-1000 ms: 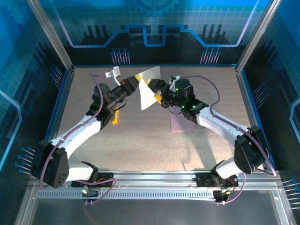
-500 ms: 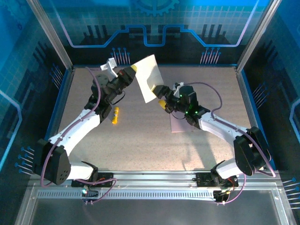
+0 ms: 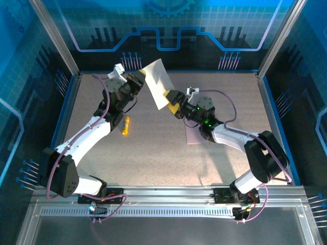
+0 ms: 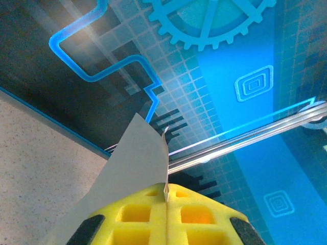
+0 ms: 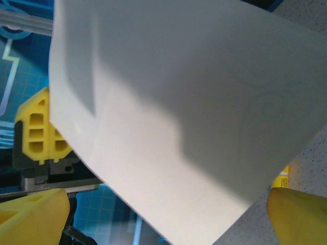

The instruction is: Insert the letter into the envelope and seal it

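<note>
Letter (image 3: 158,84): up in the air over the far middle of the desk (image 3: 153,148), tilted, its broad face turned toward the right arm, well clear of the surface.
Left end effector (image 3: 141,80): clamped tight on the letter's upper left edge. In its wrist view the yellow pads meet, with the sheet pinched in the seam.
Right end effector (image 3: 171,100): wide open at the letter's lower right corner. Its fingers (image 5: 31,214) stand far apart with the corner dipping between them, gripping nothing.
Why held so: I'd say the left arm hangs the sheet out so the right can take the opposite corner, handing the sheet over to it.
Envelope (image 3: 193,136): flat on the desk, partly covered by the right arm, below and to the right of the letter, well apart from it.
Stick (image 3: 125,131): small, yellow, lying on the desk near the left arm, untouched.
Progress: early, by my reading. The letter is not yet in the envelope.
</note>
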Controlling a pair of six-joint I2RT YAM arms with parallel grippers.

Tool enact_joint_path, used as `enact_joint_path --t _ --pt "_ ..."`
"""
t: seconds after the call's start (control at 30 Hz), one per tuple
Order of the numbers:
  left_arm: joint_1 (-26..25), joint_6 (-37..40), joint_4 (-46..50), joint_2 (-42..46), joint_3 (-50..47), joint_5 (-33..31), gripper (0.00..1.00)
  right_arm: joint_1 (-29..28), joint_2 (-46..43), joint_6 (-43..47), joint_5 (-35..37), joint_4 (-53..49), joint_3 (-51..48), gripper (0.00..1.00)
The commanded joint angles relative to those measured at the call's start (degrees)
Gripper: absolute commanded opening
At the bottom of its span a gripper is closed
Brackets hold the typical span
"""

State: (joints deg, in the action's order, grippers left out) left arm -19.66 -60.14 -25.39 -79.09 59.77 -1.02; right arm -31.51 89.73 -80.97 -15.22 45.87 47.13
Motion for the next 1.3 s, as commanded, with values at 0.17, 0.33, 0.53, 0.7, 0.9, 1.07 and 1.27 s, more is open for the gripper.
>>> enact_joint_path --t 0.17,0.33,0.53,0.7,0.9,1.07,1.27 --pt "0.1 -3.3 -3.4 -1.2 1.5 -1.5 0.0 -2.6 2.9 -4.4 1.7 8.1 -0.7 1.0" --pt "0.0 -5.7 -4.9 -1.7 0.7 -1.2 0.0 -3.5 5.6 -6.6 2.4 12.5 -0.1 1.0" --pt "0.0 -6.3 -5.4 -0.8 -0.3 -1.8 0.0 -4.3 8.5 -8.2 3.4 16.5 0.9 1.0" --pt "0.0 -6.5 -5.7 -0.5 -0.2 -2.0 0.0 -5.1 10.5 -9.1 4.9 19.7 1.6 1.0" --pt "0.0 -7.5 -6.0 -0.5 -0.5 -1.2 0.0 -5.1 11.8 -8.9 6.2 22.5 2.0 1.0" --pt "0.0 -7.5 -5.4 0.4 -1.8 -1.2 0.0 -4.5 12.4 -8.8 6.7 24.6 2.0 1.0" --pt "0.1 -6.7 -3.9 1.8 -3.1 -1.4 0.0 -3.1 12.1 -8.8 6.6 26.4 2.0 0.96"
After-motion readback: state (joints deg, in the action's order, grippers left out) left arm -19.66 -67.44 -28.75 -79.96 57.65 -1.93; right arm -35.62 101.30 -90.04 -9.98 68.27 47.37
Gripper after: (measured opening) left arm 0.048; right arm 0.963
